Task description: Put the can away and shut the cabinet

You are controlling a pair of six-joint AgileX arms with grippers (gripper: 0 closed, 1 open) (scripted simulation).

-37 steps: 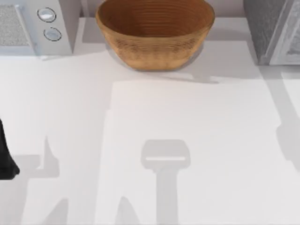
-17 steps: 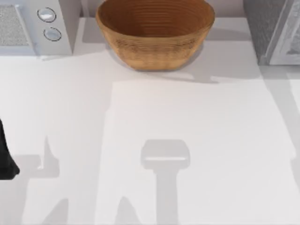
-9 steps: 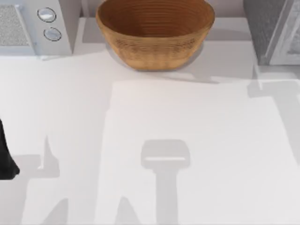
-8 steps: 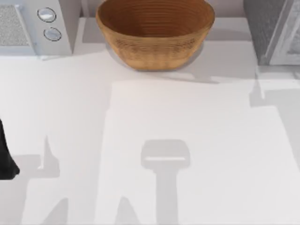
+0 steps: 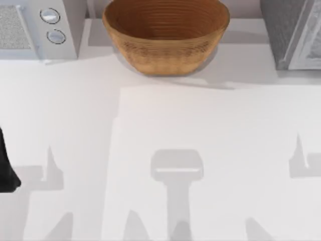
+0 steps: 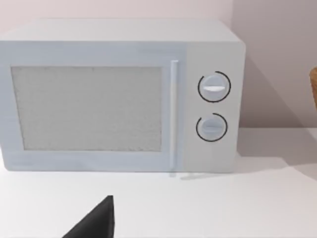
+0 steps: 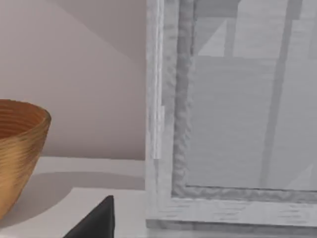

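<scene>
The shadow at the right edge of the worktop (image 5: pixel 200 120) has moved nearer. The cabinet (image 7: pixel 233 124) looks closed and the can is not visible, so the task seems finished. The state of both claws I cannot tell. Next: finish moving the right arm back to its rest pose; the left stays parked.

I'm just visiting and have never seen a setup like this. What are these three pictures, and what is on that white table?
This is a computer-rendered scene of two AgileX robot arms at a white table. One picture looks down at a slant from above. The other two come from small cameras on each arm's wrist.

From above, a woven basket stands at the back middle, a microwave at the back left, and a grey cabinet at the back right. The dark shape at the left edge is part of the left arm.

The left wrist camera faces the microwave; the right wrist camera faces the cabinet, with the basket beside it. I see nothing being held.
</scene>
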